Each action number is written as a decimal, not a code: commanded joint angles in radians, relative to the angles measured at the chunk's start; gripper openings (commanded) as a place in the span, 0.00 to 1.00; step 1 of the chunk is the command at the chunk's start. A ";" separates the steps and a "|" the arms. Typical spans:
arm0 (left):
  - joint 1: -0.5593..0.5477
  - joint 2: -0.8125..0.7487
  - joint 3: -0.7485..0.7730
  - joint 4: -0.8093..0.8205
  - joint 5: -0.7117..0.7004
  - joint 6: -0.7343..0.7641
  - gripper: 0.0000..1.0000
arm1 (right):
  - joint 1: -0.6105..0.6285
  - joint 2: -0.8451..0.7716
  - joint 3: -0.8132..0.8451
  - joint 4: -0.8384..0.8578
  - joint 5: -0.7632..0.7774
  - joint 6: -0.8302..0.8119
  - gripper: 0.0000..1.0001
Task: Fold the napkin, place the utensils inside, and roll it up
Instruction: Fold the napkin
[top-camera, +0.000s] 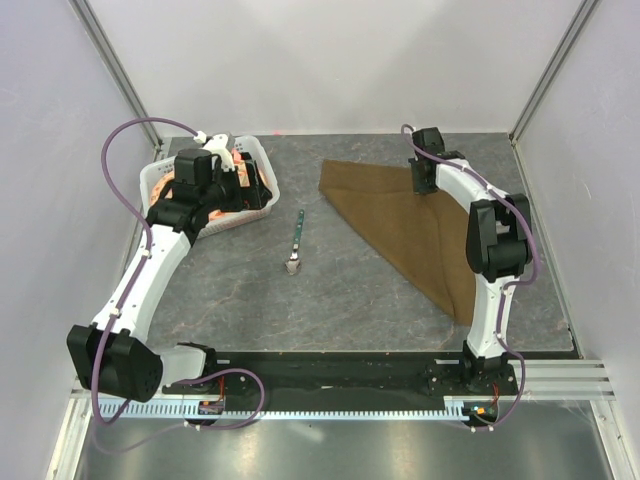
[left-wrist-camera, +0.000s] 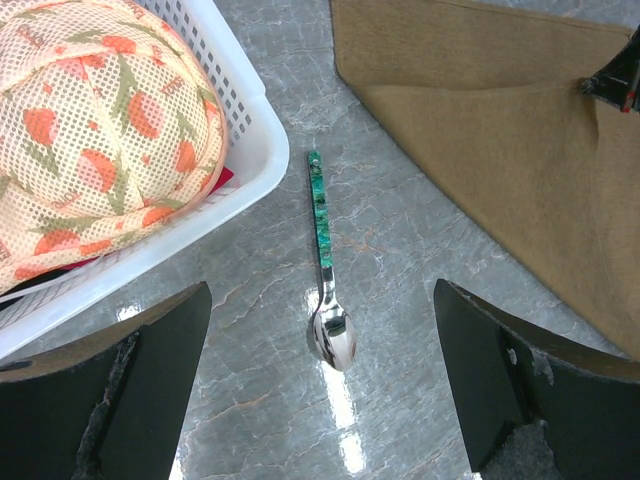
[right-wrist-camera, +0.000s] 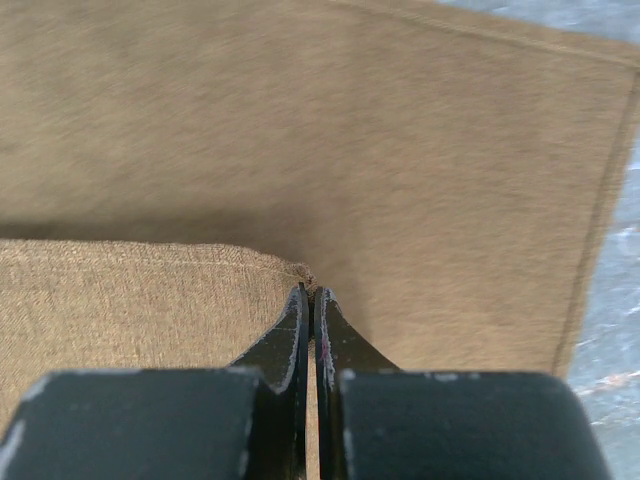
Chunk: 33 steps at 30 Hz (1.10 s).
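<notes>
Pinching a folded edge of the brown napkin (right-wrist-camera: 420, 150), my right gripper (right-wrist-camera: 312, 296) has its jaws pressed together on the cloth, which lies as a triangle on the right side of the table (top-camera: 350, 300). My left gripper (left-wrist-camera: 322, 288) hangs fully spread over the right side of the basket, facing the teal-handled spoon (left-wrist-camera: 321, 230), which lies between napkin and white basket (left-wrist-camera: 252, 150), touching neither.
</notes>
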<state>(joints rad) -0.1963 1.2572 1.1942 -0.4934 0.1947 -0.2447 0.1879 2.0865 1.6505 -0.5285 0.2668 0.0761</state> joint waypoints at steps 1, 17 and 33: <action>0.006 0.010 -0.004 0.041 0.029 -0.010 1.00 | -0.039 0.050 0.078 -0.010 0.055 -0.027 0.00; 0.006 0.028 -0.004 0.042 0.032 -0.010 1.00 | -0.154 0.190 0.249 -0.011 0.035 -0.013 0.00; 0.006 0.047 -0.005 0.042 0.035 -0.010 1.00 | -0.183 0.211 0.374 -0.031 0.034 -0.025 0.00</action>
<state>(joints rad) -0.1963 1.3006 1.1896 -0.4908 0.2134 -0.2447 0.0044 2.2898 1.9526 -0.5545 0.2893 0.0620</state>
